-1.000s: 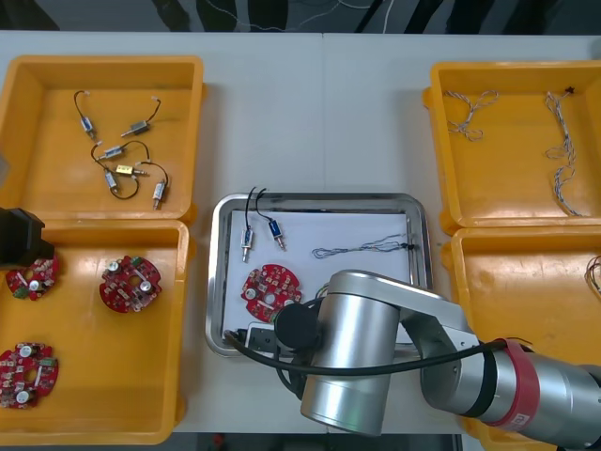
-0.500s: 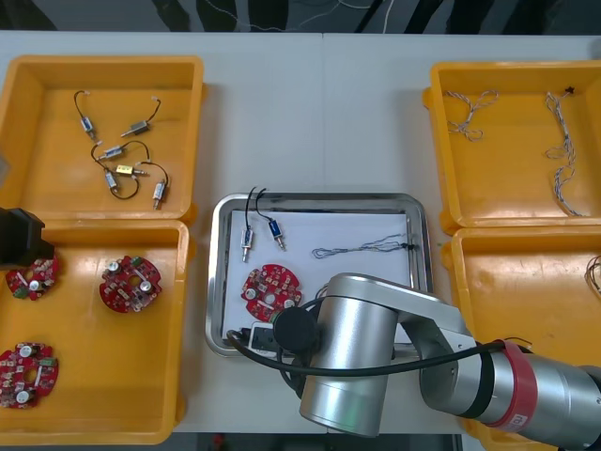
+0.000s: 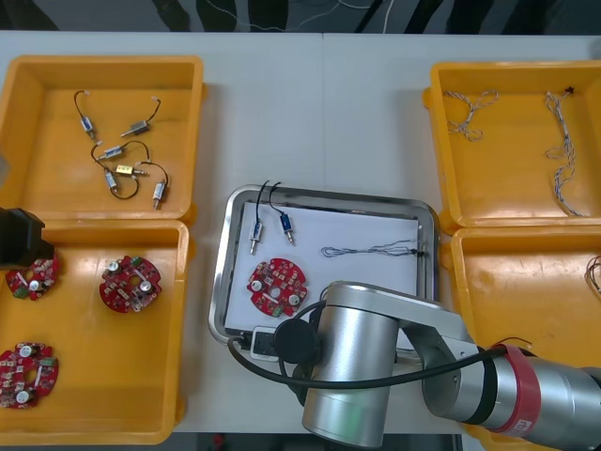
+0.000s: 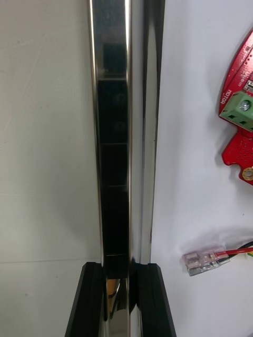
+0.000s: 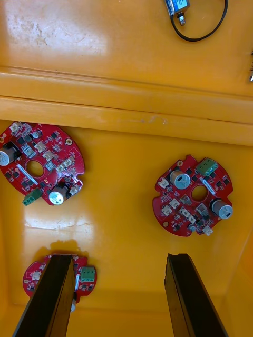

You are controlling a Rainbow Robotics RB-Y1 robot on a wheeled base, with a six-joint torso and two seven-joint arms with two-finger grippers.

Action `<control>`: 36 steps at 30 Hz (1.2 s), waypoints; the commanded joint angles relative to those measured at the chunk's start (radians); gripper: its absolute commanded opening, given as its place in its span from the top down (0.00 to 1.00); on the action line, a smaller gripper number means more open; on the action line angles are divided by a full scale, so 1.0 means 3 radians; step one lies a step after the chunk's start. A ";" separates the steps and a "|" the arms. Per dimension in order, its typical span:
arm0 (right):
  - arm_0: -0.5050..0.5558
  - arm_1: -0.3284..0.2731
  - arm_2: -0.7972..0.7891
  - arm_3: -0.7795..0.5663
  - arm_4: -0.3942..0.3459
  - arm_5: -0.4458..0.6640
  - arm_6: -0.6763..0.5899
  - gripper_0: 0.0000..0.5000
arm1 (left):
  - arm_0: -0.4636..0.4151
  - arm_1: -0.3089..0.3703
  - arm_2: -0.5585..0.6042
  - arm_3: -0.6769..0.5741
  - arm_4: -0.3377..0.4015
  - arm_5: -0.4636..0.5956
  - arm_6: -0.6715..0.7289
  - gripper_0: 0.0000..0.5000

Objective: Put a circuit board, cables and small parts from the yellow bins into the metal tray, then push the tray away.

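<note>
The metal tray (image 3: pixel 338 195), white inside, lies at the table's middle, slightly askew. It holds a red circuit board (image 3: pixel 277 285), two small metal parts (image 3: pixel 270 225) and a blue and white cable (image 3: pixel 371 250). My right gripper (image 4: pixel 121 268) is shut on the tray's near rim (image 4: pixel 129 131), one finger on each side of it. Inside the rim lie the circuit board (image 4: pixel 240 110) and the clear plug of a red and yellow cable (image 4: pixel 208 259). My left gripper (image 5: pixel 118 258) hangs open over the circuit boards (image 5: pixel 192 195) in the near left bin.
The far left bin (image 3: pixel 103 62) holds several small metal parts with black leads. The near left bin (image 3: pixel 94 376) holds circuit boards. Twisted cables lie in the far right bin (image 3: pixel 512 70). The near right bin (image 3: pixel 526 291) adjoins the tray. Bare table lies beyond the tray.
My right gripper has closed onto the tray's near rim. The tray has slid a little away and to the right and turned slightly. The left arm has not moved.
</note>
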 commanded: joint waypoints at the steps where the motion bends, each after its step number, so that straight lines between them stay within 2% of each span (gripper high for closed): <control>1: -0.0026 -0.0051 0.0112 -0.0140 0.0042 0.0017 -0.0065 0.99 | 0.0055 0.0151 0.0119 -0.0097 0.0020 -0.0033 -0.0138 0.00; 13: -0.0328 -0.0143 0.0444 -0.0140 0.0149 -0.0014 -0.0157 1.00 | 0.0055 0.0151 0.0119 -0.0097 0.0020 -0.0033 -0.0138 0.00; 24: -0.0487 -0.0199 0.0470 -0.0140 0.0175 -0.0035 -0.0182 1.00 | 0.0055 0.0151 0.0119 -0.0097 0.0020 -0.0033 -0.0138 0.00; 36: -0.0809 -0.0327 0.0465 -0.0140 0.0195 -0.0040 -0.0218 1.00 | 0.0055 0.0151 0.0119 -0.0097 0.0020 -0.0033 -0.0138 0.00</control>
